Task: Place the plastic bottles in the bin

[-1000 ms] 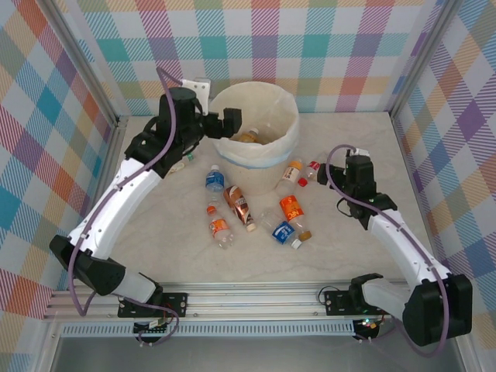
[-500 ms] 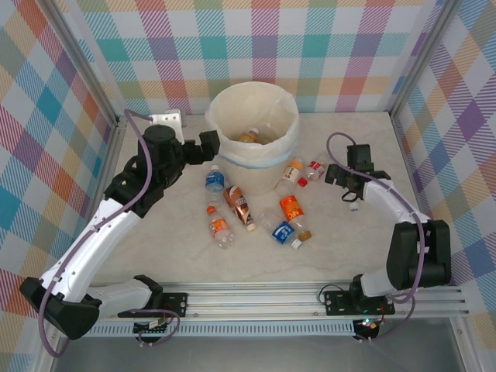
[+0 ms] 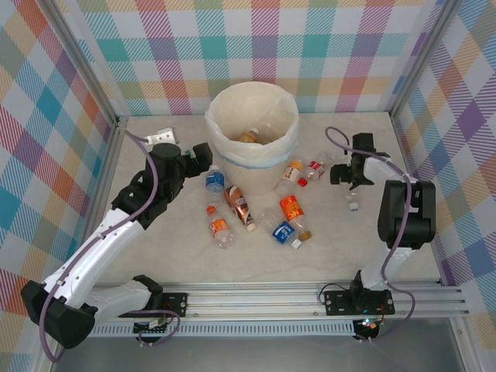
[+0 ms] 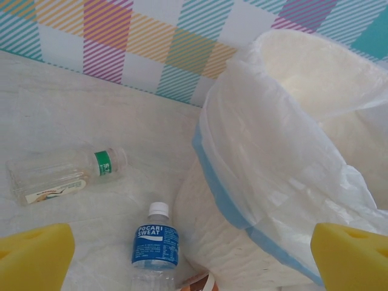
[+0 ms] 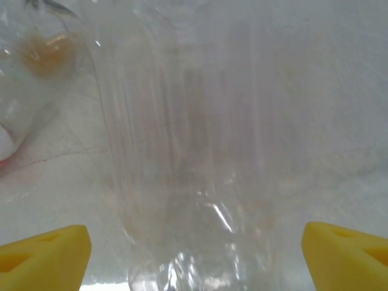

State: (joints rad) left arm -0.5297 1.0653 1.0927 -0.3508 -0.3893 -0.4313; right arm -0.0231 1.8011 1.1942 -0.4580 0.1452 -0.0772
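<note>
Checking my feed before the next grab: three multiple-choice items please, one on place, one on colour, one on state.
1. The Pocari Sweat bottle lies: A on the table beside the bin; B inside it; C balanced on its rim.
2. The bin liner's edge is: A red; B pale blue; C green.
3. The right gripper is: A shut, empty; B above the bin; C open around a clear bottle.
Answers: A, it lies by the bin's base; B, a blue band edges the bag; C, its yellow pads flank the bottle without touching.
</note>
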